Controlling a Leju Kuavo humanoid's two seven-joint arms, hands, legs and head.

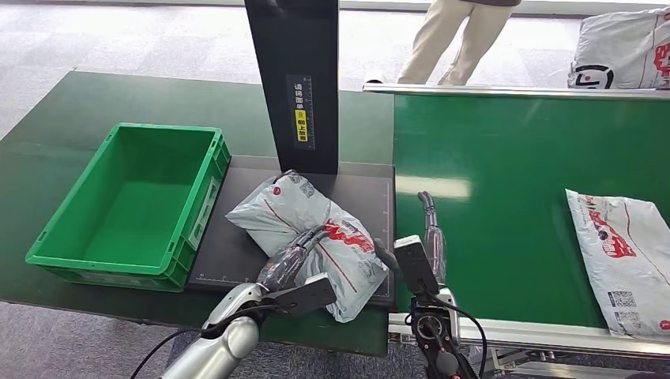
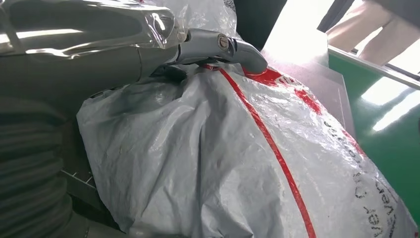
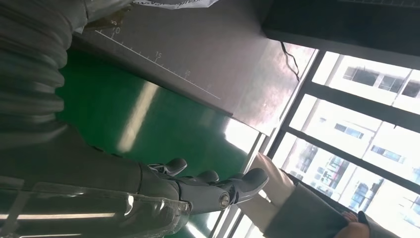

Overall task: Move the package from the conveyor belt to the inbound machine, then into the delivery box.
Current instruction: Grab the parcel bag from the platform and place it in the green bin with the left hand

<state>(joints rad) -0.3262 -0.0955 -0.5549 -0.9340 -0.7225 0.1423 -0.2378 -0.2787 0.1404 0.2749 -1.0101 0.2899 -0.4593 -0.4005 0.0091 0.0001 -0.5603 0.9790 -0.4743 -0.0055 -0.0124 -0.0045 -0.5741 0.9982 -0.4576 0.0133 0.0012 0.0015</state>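
Resting on the black plate [image 1: 237, 260] of the inbound machine, the package [image 1: 304, 237] lies under the left hand [image 1: 291, 260], whose fingers [image 2: 223, 48] are laid across its crumpled top near the red stripe; whether they are pinching the film or merely pressing on it cannot be told from either the head or the wrist view; the package's long axis runs slantwise from the machine's dark post [image 1: 291, 79] toward the plate's near right corner, where its end hangs a little over the edge; the green box [image 1: 126, 205] stands just beside the plate on the robot's left, so the carry looks to be a sideways one, away from the belt [image 1: 506, 205], and the left hand is plainly the nearer for it; the right hand [image 1: 430, 237] hovers above the belt's near edge beside the plate, fingers extended and loosely apart, holding nothing; a second package [image 1: 624, 260] lies well apart on the belt, cut off by the frame; a person [image 1: 454, 35] stands beyond the belt; the underside of the grasp is hidden by the hand itself.
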